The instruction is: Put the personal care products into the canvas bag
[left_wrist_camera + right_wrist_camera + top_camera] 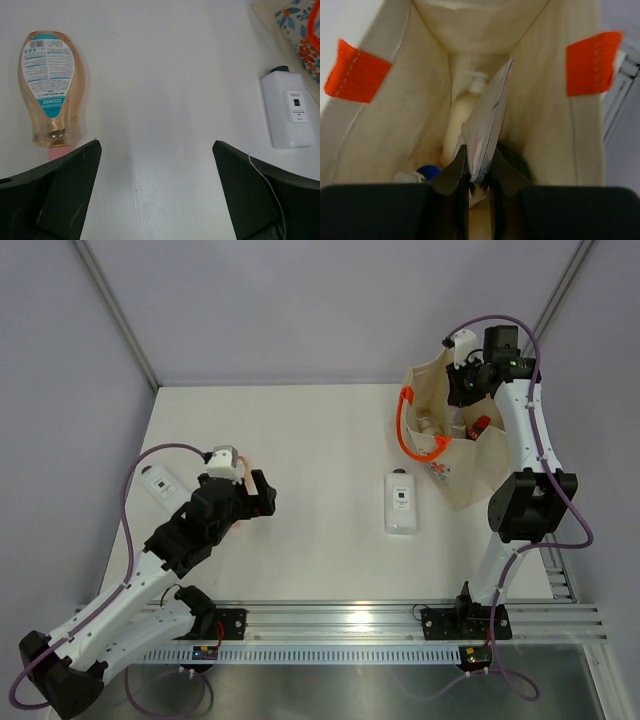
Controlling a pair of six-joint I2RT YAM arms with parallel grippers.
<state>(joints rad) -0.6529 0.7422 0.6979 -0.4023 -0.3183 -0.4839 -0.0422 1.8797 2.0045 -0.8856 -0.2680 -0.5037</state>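
The canvas bag (428,390) stands at the table's far right, and its floral side (296,30) shows at the corner of the left wrist view. My right gripper (468,380) hangs over the bag's mouth, shut (480,160) on the silver tube (491,112). Inside the bag (547,115) lie the cream bottle (461,112), a blue cap (429,171) and a red cap (480,424). The flat white bottle (401,504) lies on the table, also in the left wrist view (289,110). My left gripper (255,502) is open (155,145) over bare table. The peach tube (50,90) lies just left of its left finger.
The bag's orange handle (408,435) hangs over its left side. A small white oblong thing (160,483) lies left of my left arm. Grey walls close in the table at the back and sides. A metal rail (400,620) runs along the near edge.
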